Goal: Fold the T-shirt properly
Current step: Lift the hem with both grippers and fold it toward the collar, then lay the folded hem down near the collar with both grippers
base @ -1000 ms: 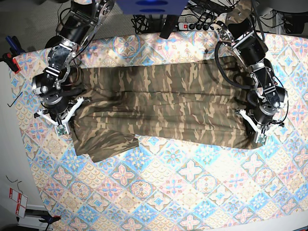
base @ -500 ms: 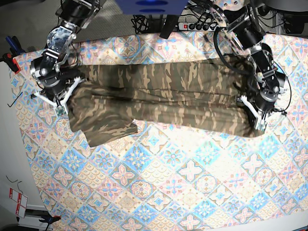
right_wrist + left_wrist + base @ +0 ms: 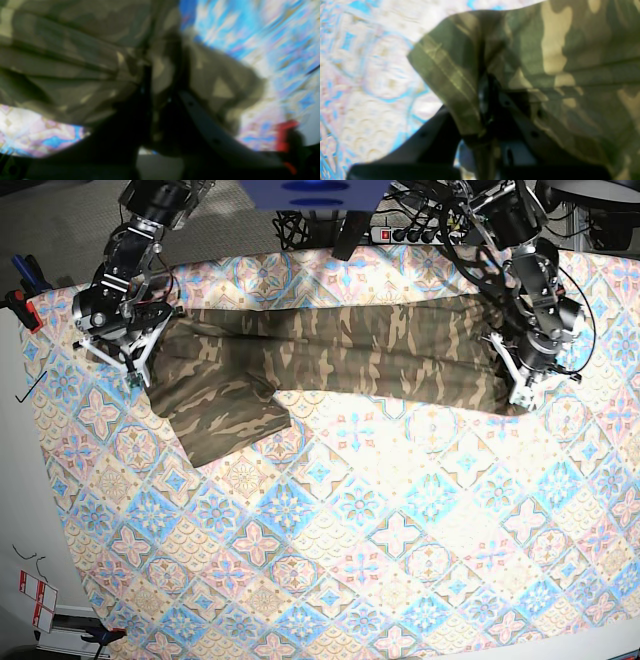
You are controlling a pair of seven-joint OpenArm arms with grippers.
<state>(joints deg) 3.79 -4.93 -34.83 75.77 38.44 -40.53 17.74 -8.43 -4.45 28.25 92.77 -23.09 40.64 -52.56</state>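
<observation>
The camouflage T-shirt (image 3: 340, 350) is stretched in a long band across the far part of the table, and one sleeve (image 3: 225, 430) trails toward the near left. My left gripper (image 3: 520, 385) is at the band's right end. In the left wrist view this gripper (image 3: 487, 110) is shut on a hemmed corner of the T-shirt (image 3: 570, 62). My right gripper (image 3: 130, 365) is at the band's left end. The right wrist view is blurred, but it shows the gripper (image 3: 160, 100) shut on bunched T-shirt cloth (image 3: 75, 62).
A pastel blue-pink patterned tablecloth (image 3: 380, 530) covers the table. A power strip (image 3: 405, 232) and cables lie past the far edge. A red clamp (image 3: 15, 302) sits at the left corner. A black hex key (image 3: 35, 385) lies left of the cloth.
Both grippers have moved toward the table's far edge and taken the T-shirt's ends with them. The shirt's near edge has slid back and the band has grown narrower.
</observation>
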